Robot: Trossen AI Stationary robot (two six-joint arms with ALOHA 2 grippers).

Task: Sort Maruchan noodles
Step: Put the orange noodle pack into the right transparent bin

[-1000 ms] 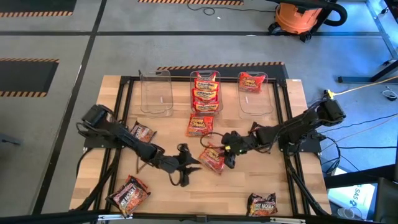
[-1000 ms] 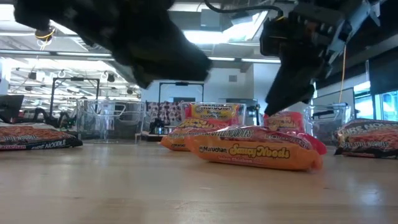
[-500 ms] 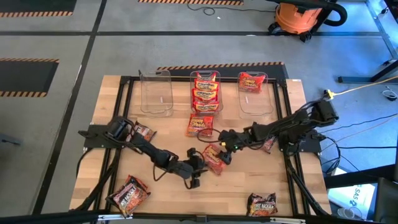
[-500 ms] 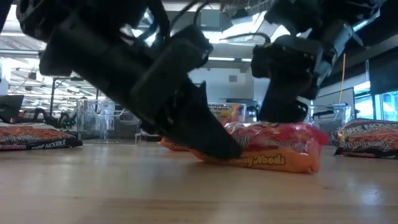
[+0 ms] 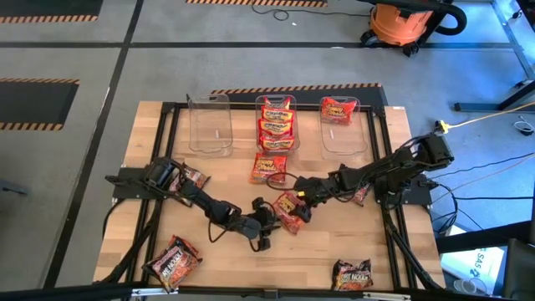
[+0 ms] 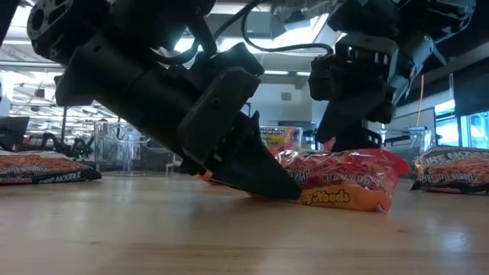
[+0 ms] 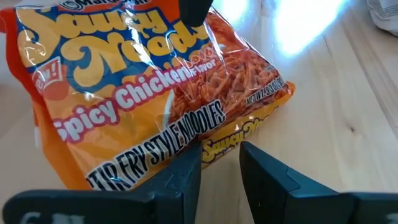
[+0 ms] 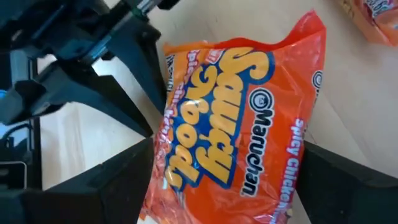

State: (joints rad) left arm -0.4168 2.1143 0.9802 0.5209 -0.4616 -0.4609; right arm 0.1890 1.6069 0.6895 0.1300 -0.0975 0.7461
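An orange Maruchan noodles packet (image 5: 289, 214) lies mid-table with its side toward the left arm tipped up off the wood (image 6: 344, 179). My left gripper (image 7: 221, 158) comes in low from the table's left, its fingers a narrow gap apart at the packet's edge. My right gripper (image 8: 227, 146) stands open over the same packet, one finger on each side of it. More orange packets fill the middle clear bin (image 5: 277, 124), and a red one lies in the right bin (image 5: 338, 110). My left gripper meets the packet's long edge (image 7: 208, 146) with its fingertips (image 7: 186, 168), slanting down from the table's left. Nothing sits in the gap between the fingers. That side of the packet is raised against them, and the far side rests on the table. My right gripper comes from above, slanting from the table's right. One fingertip (image 7: 196, 9) sits on the packet's printed top near its far end. Whether the other finger touches, I cannot tell.
Another orange packet (image 5: 269, 167) lies before the middle bin. Dark packets lie at the left (image 5: 192, 177), front left (image 5: 174, 261) and front right (image 5: 353, 272). A red packet (image 5: 361, 194) lies under the right arm. The left bin (image 5: 209, 124) holds nothing.
My left gripper has come down and gone toward the table's right, up against the orange packet. My right gripper has sunk a little over it. The packet, flat before, now stands tipped and bunched, its left side lifted.
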